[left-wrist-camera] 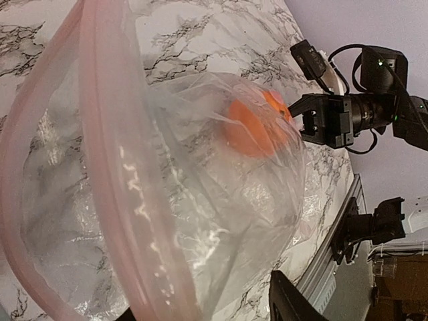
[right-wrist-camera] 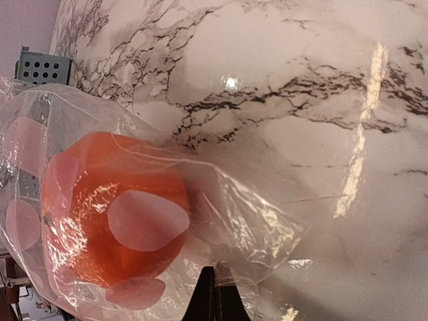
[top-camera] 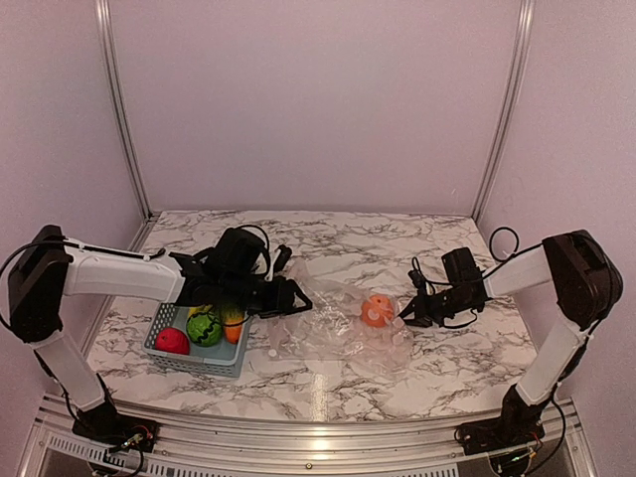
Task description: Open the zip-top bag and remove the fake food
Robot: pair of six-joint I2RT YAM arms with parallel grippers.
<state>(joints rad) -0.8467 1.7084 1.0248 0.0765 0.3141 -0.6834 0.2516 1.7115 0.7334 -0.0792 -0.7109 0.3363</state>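
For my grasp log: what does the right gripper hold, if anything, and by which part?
The right gripper pinches the clear crinkly plastic bag at its end opposite the zip strip, beside the orange toy inside.

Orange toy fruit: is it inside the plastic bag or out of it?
Inside. Crinkled clear film of the bag covers the orange fruit in both wrist views.

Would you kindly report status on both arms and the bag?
Right end effector shut, pinching zip-top bag. Left end effector at bag mouth, grip unclear. Orange fake food inside. Path clear.
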